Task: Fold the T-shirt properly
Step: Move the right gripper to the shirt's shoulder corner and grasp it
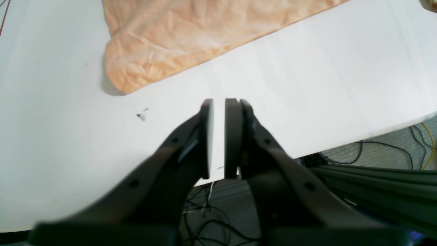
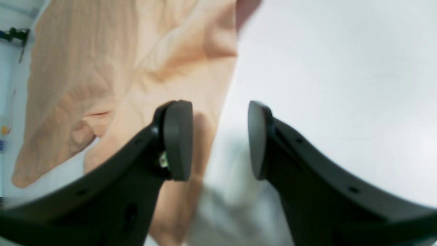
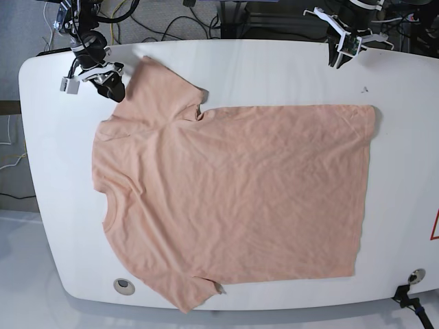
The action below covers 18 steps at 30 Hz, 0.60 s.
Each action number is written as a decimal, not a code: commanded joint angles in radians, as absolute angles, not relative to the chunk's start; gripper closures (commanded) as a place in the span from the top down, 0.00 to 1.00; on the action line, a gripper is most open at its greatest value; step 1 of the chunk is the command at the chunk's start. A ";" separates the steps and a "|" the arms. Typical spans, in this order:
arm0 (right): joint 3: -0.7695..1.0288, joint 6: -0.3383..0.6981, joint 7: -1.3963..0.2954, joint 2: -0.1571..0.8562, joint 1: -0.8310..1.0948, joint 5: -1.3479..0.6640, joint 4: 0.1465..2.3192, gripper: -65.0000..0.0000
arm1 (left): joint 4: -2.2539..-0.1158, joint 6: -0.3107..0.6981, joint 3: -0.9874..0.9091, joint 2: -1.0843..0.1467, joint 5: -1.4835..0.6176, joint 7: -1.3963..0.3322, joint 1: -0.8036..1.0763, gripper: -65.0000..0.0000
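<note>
The peach T-shirt [image 3: 233, 192] lies spread flat on the white table [image 3: 55, 171], collar to the left and hem to the right. My right gripper [image 3: 113, 88] is open at the upper sleeve. In the right wrist view it [image 2: 220, 140] straddles the edge of the T-shirt [image 2: 102, 68], one finger [image 2: 177, 140] over cloth and the other over bare table, nothing held. My left gripper [image 3: 338, 53] sits near the table's far edge, away from the hem corner. Its fingers [image 1: 219, 106] are almost together with only a thin slit, empty, short of the T-shirt [image 1: 191, 34] corner.
A small black smudge [image 1: 141, 116] marks the table near the left gripper. The table edge runs just behind that gripper, with cables [image 1: 375, 150] on the floor below. Two round fittings [image 3: 123, 284] [image 3: 412, 275] sit at the near table edge.
</note>
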State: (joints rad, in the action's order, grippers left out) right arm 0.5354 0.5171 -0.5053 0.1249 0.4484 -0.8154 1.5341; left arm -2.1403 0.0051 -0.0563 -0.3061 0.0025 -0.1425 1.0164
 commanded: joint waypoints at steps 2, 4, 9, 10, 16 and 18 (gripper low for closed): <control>0.533 0.516 -0.517 0.124 0.455 -0.809 1.540 0.40 | -2.165 0.000 -0.057 -0.309 0.014 -0.123 1.026 0.06; 0.533 0.514 -0.521 0.118 0.455 -0.810 1.537 0.40 | -2.161 0.002 -0.056 -0.310 0.014 -0.119 1.025 0.06; 0.531 0.517 -0.518 0.111 0.452 -0.806 1.518 0.40 | -2.165 0.002 -0.056 -0.310 0.016 -0.119 1.023 0.06; 0.533 0.518 -0.520 0.111 0.450 -0.806 1.513 0.40 | -2.165 0.000 -0.056 -0.309 0.014 -0.118 1.024 0.06; 0.502 0.535 -0.531 0.106 0.451 -0.853 1.493 0.40 | -2.170 0.001 -0.059 -0.301 0.003 -0.094 1.023 0.07; 0.484 0.537 -0.530 0.105 0.451 -0.849 1.493 0.40 | -2.170 0.003 -0.060 -0.298 -0.004 -0.097 1.021 0.10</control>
